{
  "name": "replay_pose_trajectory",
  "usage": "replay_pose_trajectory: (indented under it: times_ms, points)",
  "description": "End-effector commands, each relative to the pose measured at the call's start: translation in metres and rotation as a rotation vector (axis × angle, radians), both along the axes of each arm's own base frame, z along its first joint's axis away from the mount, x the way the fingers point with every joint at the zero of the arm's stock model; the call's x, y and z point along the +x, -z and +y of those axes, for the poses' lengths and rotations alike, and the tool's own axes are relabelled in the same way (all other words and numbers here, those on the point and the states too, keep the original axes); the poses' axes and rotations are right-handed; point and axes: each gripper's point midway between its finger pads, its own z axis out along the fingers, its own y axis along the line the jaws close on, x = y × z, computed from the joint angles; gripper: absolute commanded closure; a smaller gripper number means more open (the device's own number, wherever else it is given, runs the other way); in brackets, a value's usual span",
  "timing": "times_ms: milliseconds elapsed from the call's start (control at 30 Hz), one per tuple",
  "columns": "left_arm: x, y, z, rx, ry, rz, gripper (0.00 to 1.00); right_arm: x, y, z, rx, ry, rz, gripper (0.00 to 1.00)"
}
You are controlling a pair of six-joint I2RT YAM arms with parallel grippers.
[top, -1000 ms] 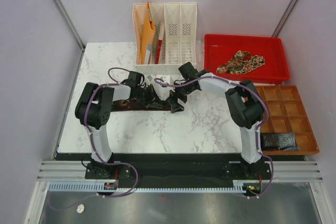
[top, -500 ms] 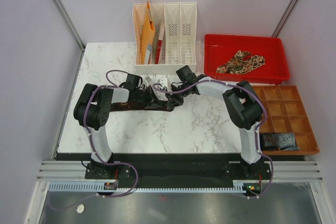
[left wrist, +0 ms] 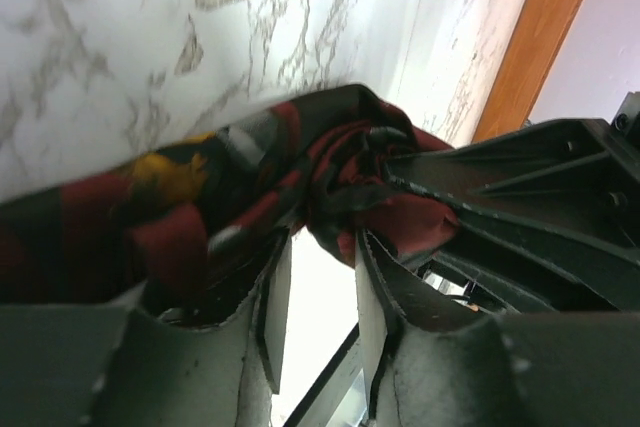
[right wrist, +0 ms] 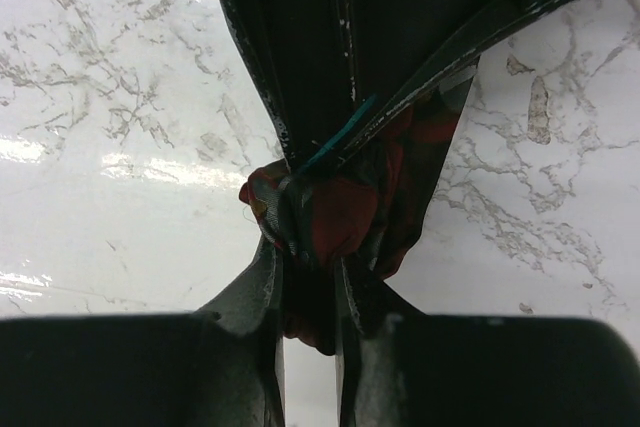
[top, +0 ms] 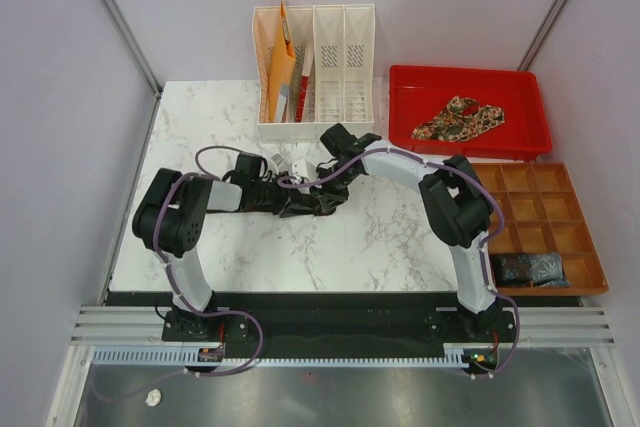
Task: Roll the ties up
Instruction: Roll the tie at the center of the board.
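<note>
Marble table (top: 380, 247) in the top view, with both arms reaching inward to meet just toward 12 o'clock of its middle. The left gripper (top: 288, 199) comes in from 9 o'clock and the right gripper (top: 328, 190) from 2 o'clock. The dark tie (top: 306, 208) lies bunched between them, touching both. At 12 o'clock a white rack (top: 330, 57) holds orange folders (top: 278, 72). At 2 o'clock a red tray (top: 400, 82) holds the paisley tie (top: 458, 119), loosely heaped. At 3 o'clock stands a wooden box (top: 545, 197) of compartments.

Left wrist view: the left fingers (left wrist: 268, 317) stand parted, with white showing through the bare gap. The dark tie, red and black with a yellow patch, is bunched across their tips toward 12 o'clock. The right gripper's black body reaches in from 3 o'clock.

Right wrist view: the right fingers (right wrist: 262, 297) are nearly together, pinching a tight wad of the dark tie. The left gripper comes down from 12 o'clock onto it.
</note>
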Motion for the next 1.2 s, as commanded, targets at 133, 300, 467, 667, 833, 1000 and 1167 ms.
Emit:
replay_pose_trajectory:
  times_ms: [133, 300, 467, 667, 833, 1000, 1167]
  points:
    - [0.004, -0.030, 0.001, -0.076, -0.063, -0.048, 0.59, -0.005, 0.008, -0.026, -0.195, -0.035, -0.021, 1.00]
    - [0.011, -0.048, -0.005, -0.123, -0.069, -0.085, 0.54, -0.005, 0.009, -0.024, -0.227, -0.021, 0.002, 1.00]
    - [0.014, -0.041, -0.017, -0.118, -0.064, -0.050, 0.52, -0.003, 0.009, -0.019, -0.229, 0.001, 0.020, 1.00]
    - [0.018, -0.033, -0.030, -0.078, -0.055, -0.039, 0.53, -0.003, 0.008, -0.015, -0.225, 0.033, 0.056, 1.00]
    - [0.019, -0.030, -0.038, -0.049, -0.020, -0.054, 0.67, -0.005, 0.008, -0.012, -0.222, 0.045, 0.081, 1.00]
    - [0.019, 0.002, -0.021, 0.079, -0.042, 0.004, 0.93, -0.005, 0.003, -0.011, -0.212, 0.046, 0.081, 0.93]
    - [0.029, 0.032, 0.003, 0.221, -0.048, 0.019, 0.98, -0.003, -0.004, -0.015, -0.184, 0.069, 0.110, 0.56]
